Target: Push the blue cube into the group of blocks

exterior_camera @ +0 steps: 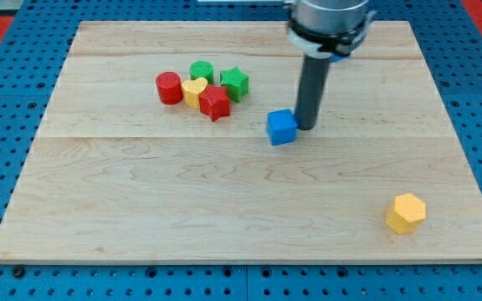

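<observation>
Nearest the view's bottom: yellow hexagonal block (406, 212), alone on the tabletop (182, 209), well apart from the blue cube, down toward the view's right of it.

Blue cube (282, 127) on bare wood mid-tabletop, clear of the group, which lies up toward the view's left of it. My tip (305, 126) just beside the cube on the view's right, touching or nearly so; cannot tell which. Rod rising straight from there toward the view's top.

No claw on this rig, just the plain rod, so nothing spread or pinching.

Group, taken from the cube: red star block (214, 103) closest, then yellow heart block (194, 90) touching it, red cylinder (169, 88) furthest toward the view's left. Green star block (234, 84) and green cylinder (201, 72) behind those, nearer the view's top. All five packed close.

Furthest back: another blue block (339, 57), only a sliver visible past the arm's housing; shape not readable.
</observation>
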Motion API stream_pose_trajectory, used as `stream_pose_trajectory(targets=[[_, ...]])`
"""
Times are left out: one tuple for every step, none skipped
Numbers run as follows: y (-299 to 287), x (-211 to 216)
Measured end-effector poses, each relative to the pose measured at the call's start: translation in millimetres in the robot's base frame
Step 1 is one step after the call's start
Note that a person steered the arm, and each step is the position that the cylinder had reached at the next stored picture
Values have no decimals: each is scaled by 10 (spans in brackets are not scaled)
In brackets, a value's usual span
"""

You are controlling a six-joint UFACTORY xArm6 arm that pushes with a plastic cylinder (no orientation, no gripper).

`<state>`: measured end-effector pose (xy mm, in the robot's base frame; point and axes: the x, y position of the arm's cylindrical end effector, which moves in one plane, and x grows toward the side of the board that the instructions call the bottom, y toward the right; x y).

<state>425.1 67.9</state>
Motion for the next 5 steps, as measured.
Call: stream_pose_trajectory(targets=[[-377, 122], [-527, 383], [-1021, 442], [-1607, 442], [-1646, 439]])
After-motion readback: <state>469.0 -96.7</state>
